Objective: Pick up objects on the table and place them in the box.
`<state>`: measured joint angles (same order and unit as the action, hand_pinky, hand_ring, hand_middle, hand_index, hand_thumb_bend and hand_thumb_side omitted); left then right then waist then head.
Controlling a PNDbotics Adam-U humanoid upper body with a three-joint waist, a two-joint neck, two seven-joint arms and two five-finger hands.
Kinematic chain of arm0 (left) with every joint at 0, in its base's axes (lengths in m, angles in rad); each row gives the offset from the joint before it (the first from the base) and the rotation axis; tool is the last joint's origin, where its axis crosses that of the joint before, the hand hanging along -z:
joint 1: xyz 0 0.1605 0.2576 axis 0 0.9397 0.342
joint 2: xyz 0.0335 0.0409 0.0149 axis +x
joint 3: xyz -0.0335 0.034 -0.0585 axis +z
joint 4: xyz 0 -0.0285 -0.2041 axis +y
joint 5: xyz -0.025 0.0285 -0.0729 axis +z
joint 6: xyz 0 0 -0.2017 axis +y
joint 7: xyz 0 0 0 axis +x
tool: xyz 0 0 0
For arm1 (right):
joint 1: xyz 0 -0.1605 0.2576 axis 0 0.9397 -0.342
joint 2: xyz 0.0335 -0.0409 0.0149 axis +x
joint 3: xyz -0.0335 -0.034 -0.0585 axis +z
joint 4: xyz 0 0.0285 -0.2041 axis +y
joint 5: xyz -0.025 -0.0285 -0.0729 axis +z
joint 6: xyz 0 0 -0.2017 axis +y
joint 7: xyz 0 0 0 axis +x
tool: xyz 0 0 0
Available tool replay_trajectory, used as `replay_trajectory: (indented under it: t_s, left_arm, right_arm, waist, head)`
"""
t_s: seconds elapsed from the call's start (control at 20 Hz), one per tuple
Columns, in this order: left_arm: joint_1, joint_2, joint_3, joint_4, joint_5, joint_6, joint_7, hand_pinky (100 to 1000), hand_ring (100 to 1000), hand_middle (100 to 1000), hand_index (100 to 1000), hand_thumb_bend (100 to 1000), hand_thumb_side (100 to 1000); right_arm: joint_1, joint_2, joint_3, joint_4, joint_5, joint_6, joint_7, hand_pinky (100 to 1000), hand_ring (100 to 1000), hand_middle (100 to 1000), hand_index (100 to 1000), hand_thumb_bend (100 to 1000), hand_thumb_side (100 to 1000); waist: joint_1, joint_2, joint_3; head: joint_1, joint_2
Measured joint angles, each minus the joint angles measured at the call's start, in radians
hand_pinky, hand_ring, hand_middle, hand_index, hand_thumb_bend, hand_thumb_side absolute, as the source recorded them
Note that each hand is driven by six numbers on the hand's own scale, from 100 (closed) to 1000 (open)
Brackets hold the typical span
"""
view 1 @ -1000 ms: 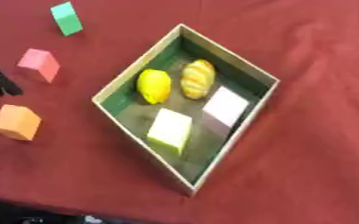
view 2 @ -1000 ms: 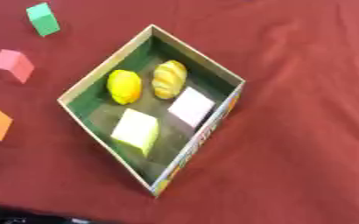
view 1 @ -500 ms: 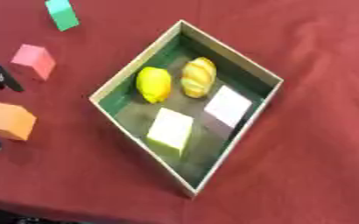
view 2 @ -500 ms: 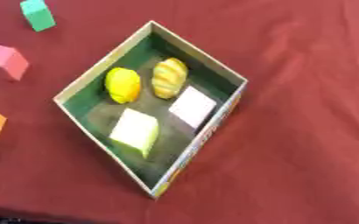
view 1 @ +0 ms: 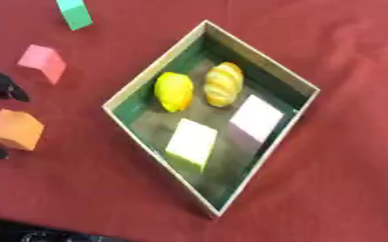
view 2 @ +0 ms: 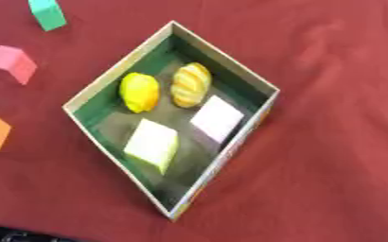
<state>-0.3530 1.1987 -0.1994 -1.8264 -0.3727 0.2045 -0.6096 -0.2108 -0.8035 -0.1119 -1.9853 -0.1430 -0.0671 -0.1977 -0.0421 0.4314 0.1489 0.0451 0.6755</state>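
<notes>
Red cloth covers the bench [view 1: 346, 189]. At the far left edge, black bits of the left hand [view 1: 0, 86] peek in. One bit sits above the orange block [view 1: 15, 129] and a smaller bit sits just below it. Little of the hand shows, but it is open. It is near the orange block, but I cannot tell if it touches it. A pink block [view 1: 43, 62] lies a bit higher up, and a green block [view 1: 74, 13] lies near the top edge.

In the middle sits the box [view 1: 152, 75], turned like a diamond, green inside. In it are a yellow lemon [view 1: 173, 91] and, just beside it, a yellow striped thing [view 1: 223, 84]. Below them lie a pale yellow block [view 1: 190, 142] and a pale pink block [view 1: 255, 119].

The right hand does not show.
</notes>
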Motion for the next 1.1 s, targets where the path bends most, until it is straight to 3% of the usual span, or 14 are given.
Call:
replay_trajectory:
  t_s: [0.2, 0.45, 0.9, 1.1]
  left_arm:
    - [-0.032, -0.022, -0.015, 0.046, -0.013, -0.004, -0.001, 795, 772, 740, 809, 463, 100]
    - [-0.051, -0.041, -0.031, 0.080, -0.024, -0.015, 0.009, 727, 649, 590, 709, 332, 100]
    - [-0.062, -0.053, -0.043, 0.086, -0.071, -0.038, 0.022, 696, 608, 559, 675, 333, 100]
    - [-0.070, -0.056, -0.026, 0.029, -0.077, -0.039, 0.026, 697, 608, 564, 682, 335, 100]
  right_arm:
    - [0.000, 0.009, -0.002, 0.000, 0.000, 0.001, -0.001, 819, 836, 702, 811, 100, 630]
    - [0.000, 0.017, -0.006, 0.000, -0.001, -0.002, -0.005, 818, 837, 702, 812, 100, 631]
    - [-0.001, 0.026, -0.012, 0.000, -0.004, -0.004, -0.012, 817, 835, 699, 811, 100, 629]
    - [0.002, 0.034, -0.020, 0.000, -0.005, -0.001, -0.016, 818, 835, 698, 810, 100, 598]
  waist:
    - [-0.005, 0.001, -0.003]
    - [-0.010, 0.001, -0.006]
    - [-0.007, -0.002, -0.006]
    - [-0.006, -0.011, -0.005]
  head:
    - [0.010, -0.006]
    - [0.014, -0.008]
    - [0.012, -0.008]
    - [0.002, -0.008]
